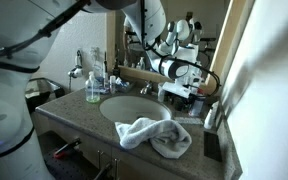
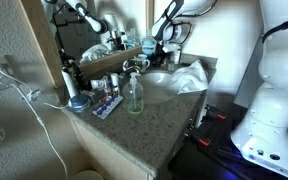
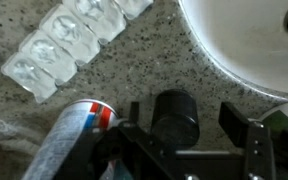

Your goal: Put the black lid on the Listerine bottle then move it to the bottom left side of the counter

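Step in hand: acquiring the black lid (image 3: 174, 112); capping and relocation are not yet begun.

Pincer (image 3: 184, 118) state: open. In the wrist view the jaws stand apart, one at 9 o'clock and one at 3 o'clock of the lid, with a gap showing on each side. Nothing is gripped.

Location: the lid sits on the speckled tabletop (image 3: 134, 70). The sink basin (image 3: 244, 40) lies at 1 o'clock of it. A can (image 3: 79, 125) with a red band stands upright at 9 o'clock, just beside the near jaw.

The Listerine bottle (image 2: 74, 92) appears to be the tall bottle with blue liquid against the wall, close to the pincer.

Next move: close the jaws squarely on the lid without touching the can, lift it clear, then carry it to the bottle neck and align before lowering.
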Motion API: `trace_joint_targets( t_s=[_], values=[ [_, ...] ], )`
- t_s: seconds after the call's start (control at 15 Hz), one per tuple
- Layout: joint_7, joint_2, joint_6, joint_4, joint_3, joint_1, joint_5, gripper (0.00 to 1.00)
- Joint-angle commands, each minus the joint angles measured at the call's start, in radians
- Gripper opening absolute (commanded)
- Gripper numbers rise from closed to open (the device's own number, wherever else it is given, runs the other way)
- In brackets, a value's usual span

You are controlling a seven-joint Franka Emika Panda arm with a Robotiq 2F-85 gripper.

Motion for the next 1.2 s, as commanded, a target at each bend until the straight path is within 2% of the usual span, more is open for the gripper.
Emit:
trace_joint_targets(
  t_s=[0.0,0.27,0.67,1.13],
  values=[
    [-0.023,0.016,0.024,0.015,0.021,-0.023,0.030,0.51],
    [-0.019,0.017,0.029,0.016,0.021,-0.024,0.028,0.20],
    [-0.010,-0.031,0.012,0.008,0.013,-0.014,0.013,0.19],
    [0.072,-0.204,-0.225,0.001,-0.058,0.058,-0.097,0.19]
  ],
)
